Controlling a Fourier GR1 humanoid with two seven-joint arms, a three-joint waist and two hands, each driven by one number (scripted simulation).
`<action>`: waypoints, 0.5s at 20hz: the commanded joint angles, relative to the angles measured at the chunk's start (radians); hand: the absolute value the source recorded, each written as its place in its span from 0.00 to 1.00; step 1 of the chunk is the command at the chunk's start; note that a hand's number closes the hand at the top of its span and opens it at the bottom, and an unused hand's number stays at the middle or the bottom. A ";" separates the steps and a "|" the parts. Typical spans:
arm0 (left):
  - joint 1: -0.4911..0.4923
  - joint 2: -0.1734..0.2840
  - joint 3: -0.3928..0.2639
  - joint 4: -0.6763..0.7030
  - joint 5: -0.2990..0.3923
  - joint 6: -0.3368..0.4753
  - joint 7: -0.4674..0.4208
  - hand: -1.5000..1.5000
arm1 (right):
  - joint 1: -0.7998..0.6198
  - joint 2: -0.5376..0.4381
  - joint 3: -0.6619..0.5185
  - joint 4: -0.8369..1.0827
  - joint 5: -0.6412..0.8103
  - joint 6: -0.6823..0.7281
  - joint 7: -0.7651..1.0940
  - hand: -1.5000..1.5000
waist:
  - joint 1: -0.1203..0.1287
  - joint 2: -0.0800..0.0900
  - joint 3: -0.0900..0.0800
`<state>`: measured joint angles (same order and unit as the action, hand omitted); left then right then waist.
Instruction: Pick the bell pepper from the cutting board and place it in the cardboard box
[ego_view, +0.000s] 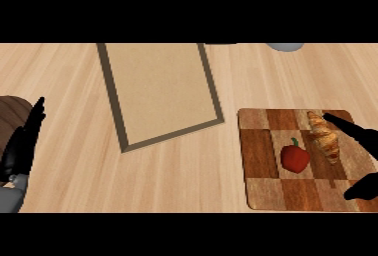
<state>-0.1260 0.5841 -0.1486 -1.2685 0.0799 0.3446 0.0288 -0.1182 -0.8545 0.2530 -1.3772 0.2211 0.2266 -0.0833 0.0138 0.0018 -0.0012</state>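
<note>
A red bell pepper (295, 158) with a green stem lies on the checkered wooden cutting board (262, 165) at the right. The cardboard box (159, 90) sits open at the upper middle, seen from above as a tan floor with darker walls. My right hand (354, 134) comes in from the right edge over the board, open, fingers straight over the croissant's top end and the thumb (362, 189) lower down; it does not touch the pepper. My left hand (22, 145) rests at the left edge, fingers up and straight.
A croissant (325, 137) lies on the board just right of the pepper, partly under my right fingers. A dark round wooden object (15, 107) shows at the left edge behind my left hand. A grey object (284, 46) peeks in at the top.
</note>
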 joint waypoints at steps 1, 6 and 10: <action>-0.020 -0.027 0.008 0.049 -0.031 -0.014 -0.028 0.50 | -0.133 0.053 0.032 -0.002 0.020 0.125 0.157 0.00 | -0.005 0.000 0.001; 0.069 -0.011 0.046 -0.060 -0.040 -0.035 0.014 0.50 | -0.074 0.129 0.062 0.059 0.159 0.080 0.144 0.00 | -0.006 -0.003 0.002; 0.029 -0.062 0.088 0.008 -0.078 -0.054 -0.020 0.50 | -0.142 0.195 0.033 0.069 0.221 0.145 0.187 0.00 | -0.010 -0.002 0.001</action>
<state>-0.1043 0.5557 -0.0855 -1.2680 0.0310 0.2982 0.0157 -0.2297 -0.7194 0.2921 -1.3285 0.3725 0.3461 0.0774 0.0055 0.0002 -0.0001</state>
